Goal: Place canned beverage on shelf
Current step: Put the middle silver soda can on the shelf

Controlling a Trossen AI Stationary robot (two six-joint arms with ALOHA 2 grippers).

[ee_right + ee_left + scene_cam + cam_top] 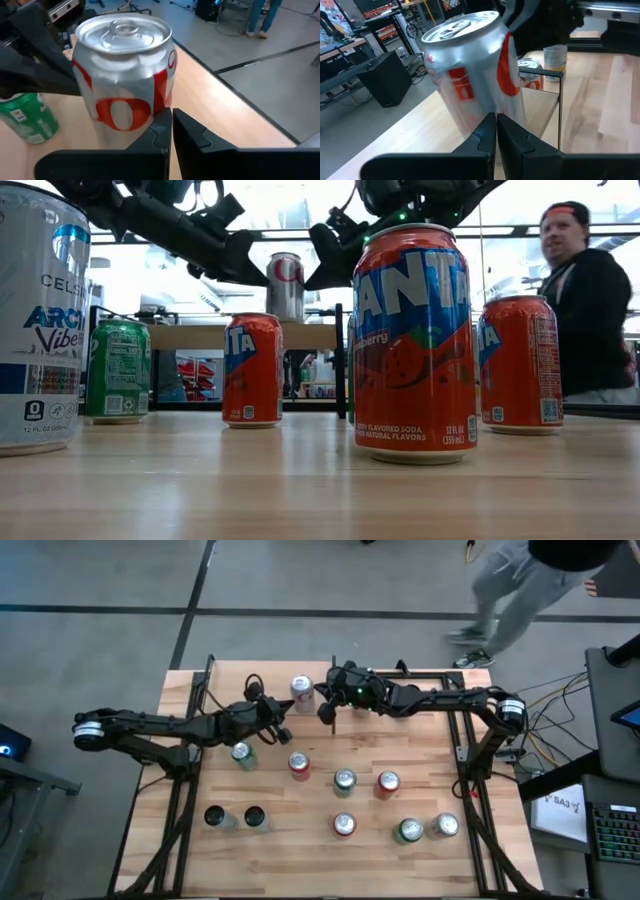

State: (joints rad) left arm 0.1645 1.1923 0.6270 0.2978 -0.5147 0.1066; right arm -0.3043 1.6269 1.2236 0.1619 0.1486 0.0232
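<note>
I saw the silver-and-red can (301, 689) standing upright on the shelf (225, 680) at the table's far edge, flanked by the left gripper (282, 732) and the right gripper (326, 715); each had its fingers pressed together, gripping nothing, just beside the can, though contact could not be judged. Around them on the tabletop (300, 860) stood a green can (242, 755) beneath the left arm, a red can (299, 765), further cans toward the near edge, and two dark-topped cans (232, 817) at the near left. In the low view a large red soda can (415, 340) stood just right of the shelf. The wrist views cut the can's base off behind the fingers. A person (590, 300) stood beyond the table's far right corner. Open board lay along the near edge.
</note>
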